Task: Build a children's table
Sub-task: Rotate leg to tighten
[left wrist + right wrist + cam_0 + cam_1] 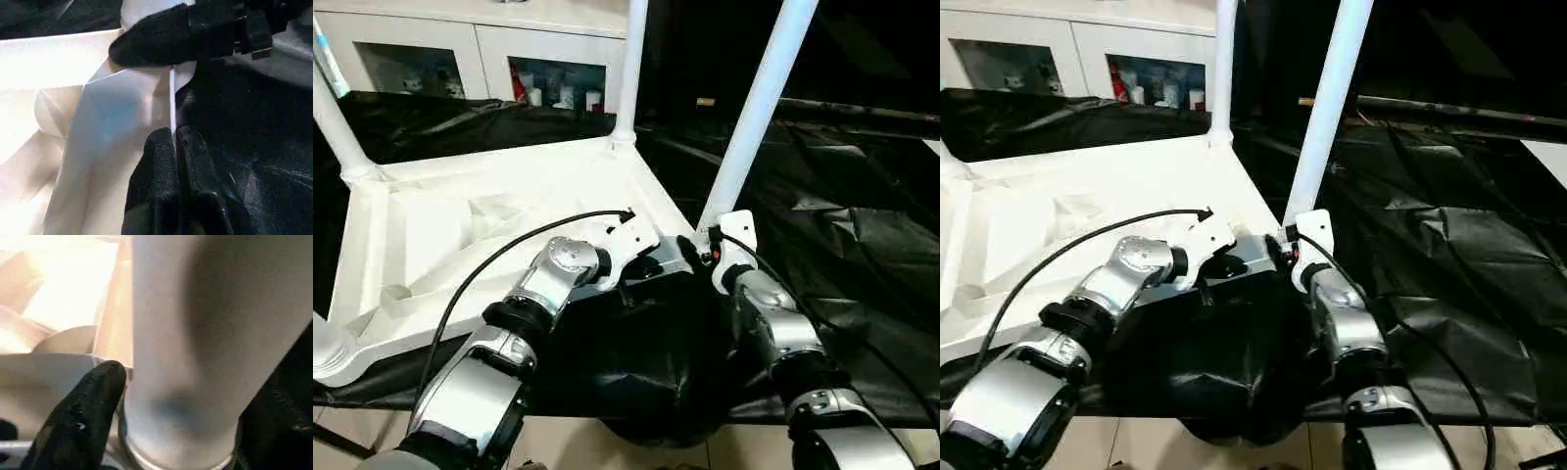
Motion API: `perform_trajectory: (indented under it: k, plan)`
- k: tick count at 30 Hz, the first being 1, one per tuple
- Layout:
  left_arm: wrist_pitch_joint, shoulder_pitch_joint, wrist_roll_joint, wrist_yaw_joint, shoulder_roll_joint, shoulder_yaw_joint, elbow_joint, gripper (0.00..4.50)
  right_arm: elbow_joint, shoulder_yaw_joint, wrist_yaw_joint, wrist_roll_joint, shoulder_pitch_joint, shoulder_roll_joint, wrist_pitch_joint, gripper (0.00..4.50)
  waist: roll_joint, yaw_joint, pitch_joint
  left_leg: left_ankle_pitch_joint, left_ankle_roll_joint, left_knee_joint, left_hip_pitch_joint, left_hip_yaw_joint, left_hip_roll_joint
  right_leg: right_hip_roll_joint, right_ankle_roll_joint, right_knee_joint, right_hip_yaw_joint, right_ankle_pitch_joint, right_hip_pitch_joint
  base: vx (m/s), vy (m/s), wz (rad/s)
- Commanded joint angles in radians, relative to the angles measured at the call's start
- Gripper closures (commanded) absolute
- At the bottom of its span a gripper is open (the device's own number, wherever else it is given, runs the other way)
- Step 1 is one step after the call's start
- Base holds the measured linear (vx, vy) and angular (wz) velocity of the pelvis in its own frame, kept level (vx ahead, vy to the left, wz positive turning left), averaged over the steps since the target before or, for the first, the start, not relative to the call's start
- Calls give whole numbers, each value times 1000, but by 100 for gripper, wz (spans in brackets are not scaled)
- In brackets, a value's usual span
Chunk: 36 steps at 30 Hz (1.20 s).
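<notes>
The white tabletop lies upside down on the black-draped work table, ribs facing up. White legs stand in its corner sockets: one at the far right, one at the far left, and a leaning one at the near right. My right gripper holds the base of that near-right leg, with one black finger pressed against it and the other hidden. My left gripper is shut on the tabletop's rim beside that same corner.
The black cloth covers the work table to the right and sags over its front edge. A white cabinet with glass doors stands behind. A black cable arcs over my left forearm.
</notes>
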<state>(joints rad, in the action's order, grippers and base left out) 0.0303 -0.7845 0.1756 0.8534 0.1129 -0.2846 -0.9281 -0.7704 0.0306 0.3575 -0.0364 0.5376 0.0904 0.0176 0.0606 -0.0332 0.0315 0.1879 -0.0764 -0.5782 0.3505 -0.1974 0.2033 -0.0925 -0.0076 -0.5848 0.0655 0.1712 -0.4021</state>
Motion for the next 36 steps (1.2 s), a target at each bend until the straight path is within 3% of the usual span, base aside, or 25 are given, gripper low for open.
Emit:
perform_trajectory:
  k: [1,5,7,8,10,13,17,19,28,30,34,36]
  plan:
    - [-46,35,18,106,15,-59,-12,450,47,-97,219,-2,-7,38,-3,67,2,1,-41,336,36,80,0,20,28,-51,-122,91,-36,425,29,0,0,0]
    - [-78,46,1,233,80,-53,0,450,144,-148,501,-49,-55,162,16,67,4,-3,-45,268,67,75,7,16,30,-53,-152,79,-39,330,41,0,0,0]
    - [-88,47,-6,269,101,-52,2,450,179,-162,582,-64,-71,200,30,67,3,-7,-49,221,89,69,5,12,33,-51,-190,68,-40,229,43,26,-7,1]
    - [-93,48,-12,292,111,-51,3,450,191,-164,612,-70,-75,217,38,67,3,-5,-50,191,98,67,10,13,33,-51,-213,57,-39,171,48,0,0,0]
    - [-93,51,-33,359,137,-50,14,450,215,-169,690,-85,-82,256,52,67,4,-5,-54,148,118,62,5,10,33,-50,-256,46,-39,83,50,0,0,0]
    - [-85,58,-50,418,163,-50,30,450,210,-171,726,-91,-74,274,53,67,4,-7,-50,159,117,63,1,6,36,-51,-278,46,-38,89,48,0,0,0]
    - [-79,60,-56,437,172,-39,32,450,207,-171,737,-92,-65,275,59,67,6,-10,-47,187,90,64,-2,5,38,-51,-268,50,-38,142,47,0,0,0]
    - [-79,66,-61,445,176,-36,38,450,221,-170,756,-109,-70,270,77,92,6,-13,-46,196,79,66,-3,6,39,-52,-256,52,-39,173,46,0,0,0]
    - [-69,82,-69,453,181,-31,55,450,241,-180,786,-126,-87,263,104,160,10,-17,-44,202,61,67,-1,7,37,-54,-228,56,-41,229,43,0,0,0]
    - [-71,84,-64,439,181,-28,53,450,248,-174,777,-130,-98,259,111,168,16,-17,-44,200,61,66,-2,7,36,-53,-221,57,-41,234,43,0,0,0]
    - [-34,63,-51,277,138,1,21,450,226,-117,600,-132,-114,188,123,179,16,-17,-41,213,60,69,-2,8,36,-55,-213,60,-42,266,37,0,0,0]
    - [-22,56,-45,227,118,5,12,450,208,-99,519,-127,-115,153,131,181,15,-15,-37,262,28,73,-7,11,33,-57,-178,74,-41,386,32,0,0,0]
